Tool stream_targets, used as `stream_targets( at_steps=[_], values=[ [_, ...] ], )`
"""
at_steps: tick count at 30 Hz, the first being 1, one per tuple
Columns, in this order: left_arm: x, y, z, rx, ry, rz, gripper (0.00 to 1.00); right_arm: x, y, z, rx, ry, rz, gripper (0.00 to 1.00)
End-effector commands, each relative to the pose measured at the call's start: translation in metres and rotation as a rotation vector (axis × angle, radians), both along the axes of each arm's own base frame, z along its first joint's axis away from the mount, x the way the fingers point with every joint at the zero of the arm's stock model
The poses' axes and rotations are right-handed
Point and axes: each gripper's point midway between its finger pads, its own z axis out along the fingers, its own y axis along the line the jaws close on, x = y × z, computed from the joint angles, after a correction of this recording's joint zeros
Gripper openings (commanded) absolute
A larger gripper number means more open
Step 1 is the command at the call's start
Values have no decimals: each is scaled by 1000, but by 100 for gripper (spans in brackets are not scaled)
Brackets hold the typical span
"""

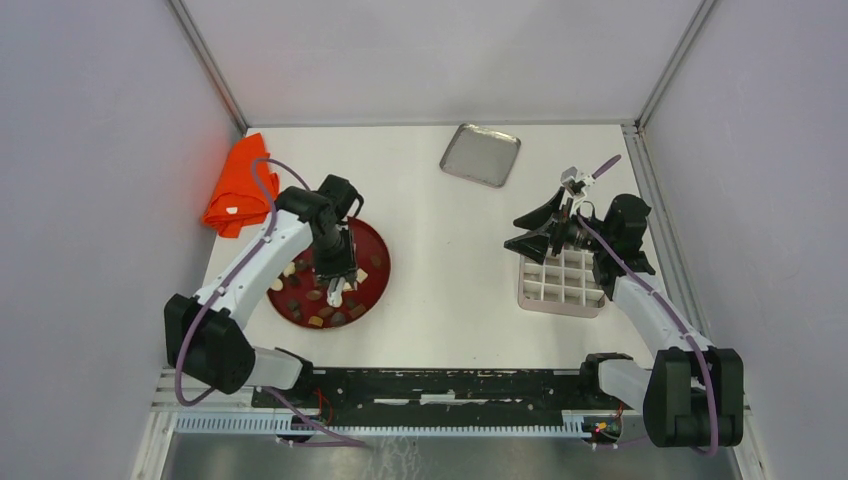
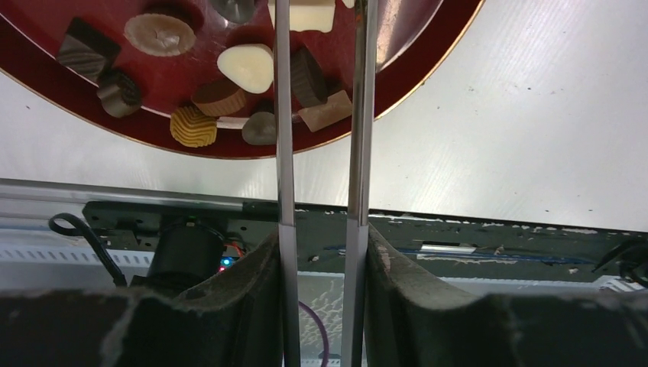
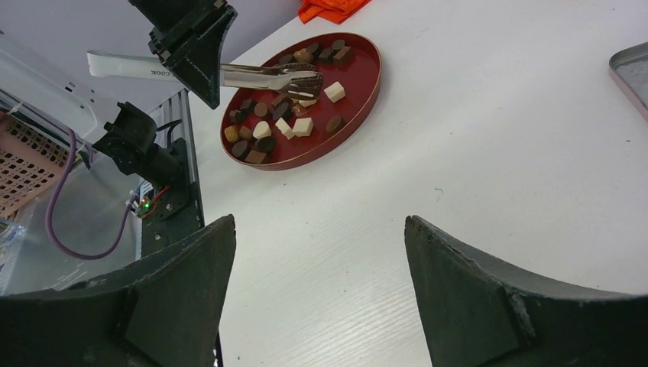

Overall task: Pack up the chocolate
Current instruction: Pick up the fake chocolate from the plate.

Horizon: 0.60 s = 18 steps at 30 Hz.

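Orange cloth [image 1: 238, 190]: crumpled at the far left of the table [image 1: 450, 260], just beyond the red plate.
Left gripper [image 1: 334, 265]: hanging over the red plate, its fingers clamped on the two arms of a pair of metal tongs.
Tongs [image 2: 283, 153]: arms close together and near parallel, reaching over the plate. From the right wrist view the tips sit low among the pieces, and I can't tell whether they have caught one.
Red plate [image 3: 359, 73]: round, on the left half of the table, under the left arm.
Chocolate [image 2: 246, 65]: all of it lies on the red plate, dark, tan and cream pieces scattered loosely. One dark piece and one tan piece show through the gap between the tong arms.
Metal tray [image 1: 480, 155]: flat, at the back of the table near the middle, well apart from the plate.
Right gripper [image 1: 530, 230]: jaws spread wide with nothing between them, above the far edge of the white grid box.
White grid box [image 1: 563, 285]: on the right side of the table, divided into square cells.
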Motion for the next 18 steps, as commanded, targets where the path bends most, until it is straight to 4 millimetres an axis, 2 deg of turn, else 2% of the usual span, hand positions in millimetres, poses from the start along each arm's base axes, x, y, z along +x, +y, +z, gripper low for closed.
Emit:
stream_targets(
  at_steps=[1,4,12,18],
  values=[
    [31,1,7,19,-79,-87,42,4,0,13,2,-46,13,87],
    [37,1,6,35,-68,-111,43,5,0,11,1,-42,11,87],
    [43,16,6,99,-54,-119,46,6,0,7,1,-29,11,87],
    [45,11,-2,70,-40,-128,47,7,0,5,1,-21,12,87]
  ],
)
